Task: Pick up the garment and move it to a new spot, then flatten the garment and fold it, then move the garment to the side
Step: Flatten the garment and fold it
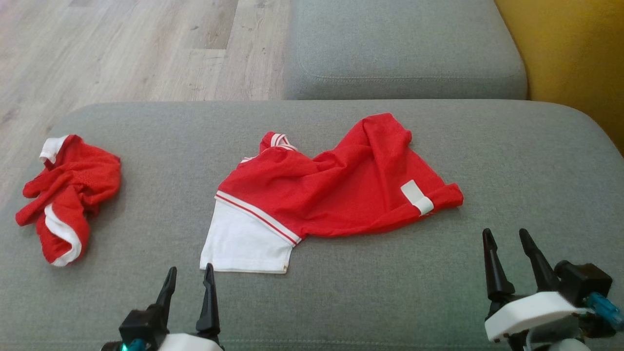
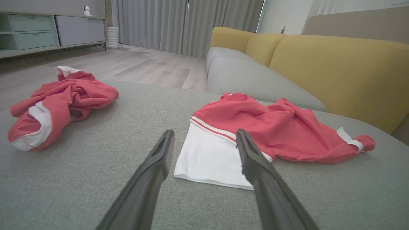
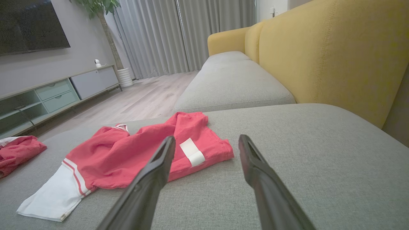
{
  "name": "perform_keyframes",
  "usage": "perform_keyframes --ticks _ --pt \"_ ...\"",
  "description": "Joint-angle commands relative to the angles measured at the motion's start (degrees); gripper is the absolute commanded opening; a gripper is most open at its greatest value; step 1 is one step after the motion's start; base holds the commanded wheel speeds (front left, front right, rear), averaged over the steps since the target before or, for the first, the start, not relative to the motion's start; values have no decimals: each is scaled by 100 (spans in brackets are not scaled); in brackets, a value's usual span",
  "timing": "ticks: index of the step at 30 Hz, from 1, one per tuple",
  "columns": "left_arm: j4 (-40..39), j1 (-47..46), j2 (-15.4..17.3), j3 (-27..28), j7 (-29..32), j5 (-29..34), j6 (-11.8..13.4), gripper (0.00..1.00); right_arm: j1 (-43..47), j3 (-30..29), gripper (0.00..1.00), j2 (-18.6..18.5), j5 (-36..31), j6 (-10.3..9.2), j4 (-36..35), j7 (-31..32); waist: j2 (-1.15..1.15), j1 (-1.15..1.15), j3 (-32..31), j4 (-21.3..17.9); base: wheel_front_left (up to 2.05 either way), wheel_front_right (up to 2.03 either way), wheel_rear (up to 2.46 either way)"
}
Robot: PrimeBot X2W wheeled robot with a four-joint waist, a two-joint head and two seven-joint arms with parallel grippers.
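**Two Grippers Wait by the Red Shirt**

At the left end of the grey cushion (image 1: 512, 146) lies a crumpled red bundle (image 1: 66, 195), likely set out of the way. The left gripper (image 1: 190, 267) hangs over the cushion's near edge, fingers spread wide, holding nothing. The garment (image 1: 341, 190), red with a white part, lies rumpled in the cushion's middle, not yet flat. Nearer the cushion's right end, the right gripper (image 1: 504, 230) is wide too, probably ready to grab.
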Motion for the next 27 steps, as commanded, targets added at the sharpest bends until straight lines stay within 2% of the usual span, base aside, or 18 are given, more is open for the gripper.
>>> perform_keyframes --ticks 1,17,27 --pt "-146 -380 74 186 -20 4 -11 100 -170 141 100 -32 -21 39 -173 -52 0 0 2 -1 0 0 0" --pt "-7 -744 171 83 303 18 -30 100 -188 162 100 -31 -150 39 -196 48 0 0 173 -34 0 0 0" --pt "849 -1351 96 16 947 -98 -38 100 -238 289 100 -31 -192 39 -231 102 0 0 515 -181 0 0 0"
